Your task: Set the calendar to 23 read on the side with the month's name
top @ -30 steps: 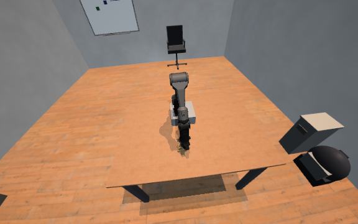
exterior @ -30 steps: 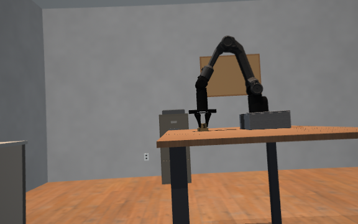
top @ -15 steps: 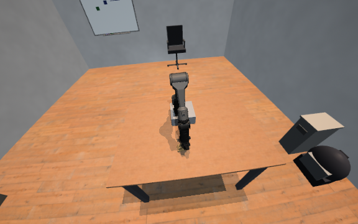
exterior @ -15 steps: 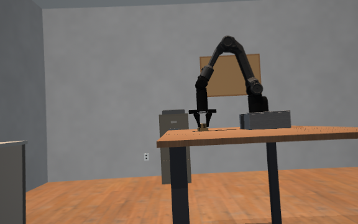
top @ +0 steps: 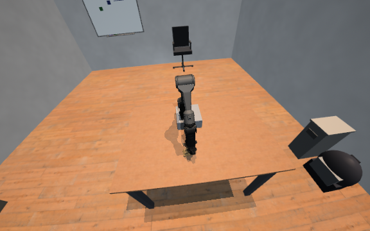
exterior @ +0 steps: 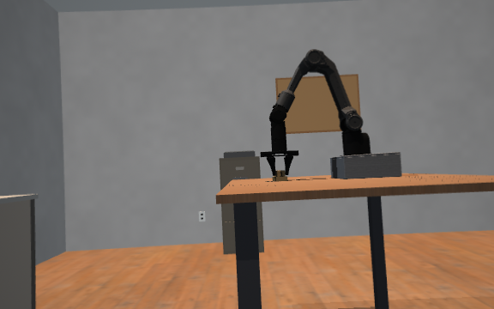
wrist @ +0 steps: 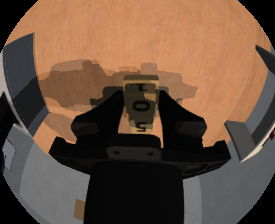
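Observation:
A small tan calendar cube (wrist: 140, 104) with blurred dark marks sits between my fingers in the wrist view. My gripper (wrist: 141, 97) points straight down over it. The fingers stand a little apart from its sides, so the gripper is open. In the exterior view the gripper (exterior: 280, 168) hangs just above the small tan calendar piece (exterior: 280, 176) on the table top. In the top view the arm hides most of the calendar (top: 188, 153). I cannot tell the tray from the cubes, and I cannot see the second cube.
The arm's grey base box (exterior: 365, 165) stands behind on the wooden table (top: 201, 151). A filing cabinet (exterior: 240, 197) stands beyond the table's left edge, and a chair (top: 182, 45) stands at the far wall.

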`<state>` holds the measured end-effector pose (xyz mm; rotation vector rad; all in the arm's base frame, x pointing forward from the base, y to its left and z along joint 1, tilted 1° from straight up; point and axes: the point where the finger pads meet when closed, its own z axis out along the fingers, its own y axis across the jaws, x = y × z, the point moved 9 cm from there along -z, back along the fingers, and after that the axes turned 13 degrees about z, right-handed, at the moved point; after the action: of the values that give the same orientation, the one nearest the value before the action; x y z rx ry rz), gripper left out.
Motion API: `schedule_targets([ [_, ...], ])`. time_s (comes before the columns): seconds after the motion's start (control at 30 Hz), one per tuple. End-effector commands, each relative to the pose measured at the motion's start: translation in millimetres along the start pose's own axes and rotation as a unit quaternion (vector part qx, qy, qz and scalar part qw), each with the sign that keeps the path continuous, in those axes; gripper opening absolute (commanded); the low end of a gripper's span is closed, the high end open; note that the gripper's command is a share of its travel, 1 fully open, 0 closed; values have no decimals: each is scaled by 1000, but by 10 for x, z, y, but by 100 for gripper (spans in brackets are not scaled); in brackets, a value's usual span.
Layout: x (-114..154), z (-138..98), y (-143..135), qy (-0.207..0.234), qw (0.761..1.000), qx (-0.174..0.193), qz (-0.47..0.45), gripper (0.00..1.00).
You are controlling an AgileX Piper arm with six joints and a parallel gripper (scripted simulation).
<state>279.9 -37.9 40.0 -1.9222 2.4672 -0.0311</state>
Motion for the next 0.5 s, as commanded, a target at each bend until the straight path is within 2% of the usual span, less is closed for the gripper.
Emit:
schedule_targets([
  [0.0,4,-23,4,0,1000,0,1,61],
  [0.27,3,-203,-5,0,1000,2,1,61],
  [0.47,2,-521,-4,0,1000,2,1,61],
])
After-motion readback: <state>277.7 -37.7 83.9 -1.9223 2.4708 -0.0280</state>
